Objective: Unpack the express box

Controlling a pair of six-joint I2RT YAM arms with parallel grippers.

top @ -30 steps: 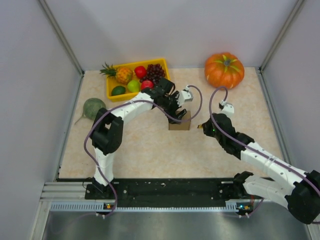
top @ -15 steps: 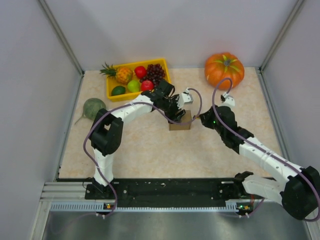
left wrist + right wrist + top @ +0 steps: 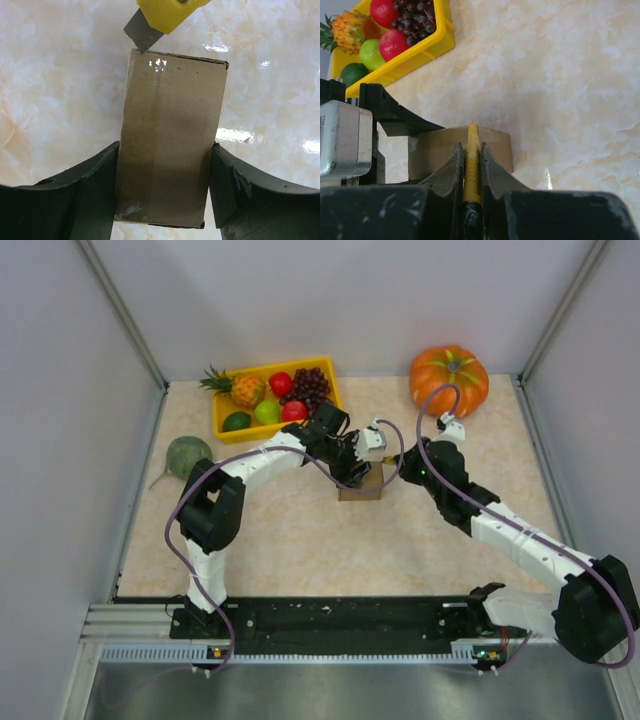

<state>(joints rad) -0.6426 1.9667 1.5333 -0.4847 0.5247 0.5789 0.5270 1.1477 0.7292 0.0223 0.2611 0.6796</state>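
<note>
- The box [image 3: 172,115] sits mid-table on the marbled table [image 3: 300,540], closed, with a band of tape running along its top.
- Left pincer [image 3: 164,165]: grasping the box. One finger presses each long side, and the box sits square between them.
- Right pincer [image 3: 471,148]: clenched on a yellow knife [image 3: 471,175], which stands edge-on between the fingers.
- The grey blade [image 3: 141,34] points down at the box. Its tip meets the far top edge near one corner.
- Obstruction: in the overhead view the left wrist and its cable cover most of the box, leaving only the near side and the right part of the top showing. In the right wrist view the left pincer's housing stands just beside the box but leaves that end showing.
- Surroundings: the yellow tray [image 3: 420,57] lies near the box towards the rear left. It holds a pineapple [image 3: 240,389], grapes [image 3: 311,383] and round fruit.
- The pumpkin [image 3: 449,380] stands at the rear right, well apart from the box.
- A green melon [image 3: 187,455] lies by the left wall.
</note>
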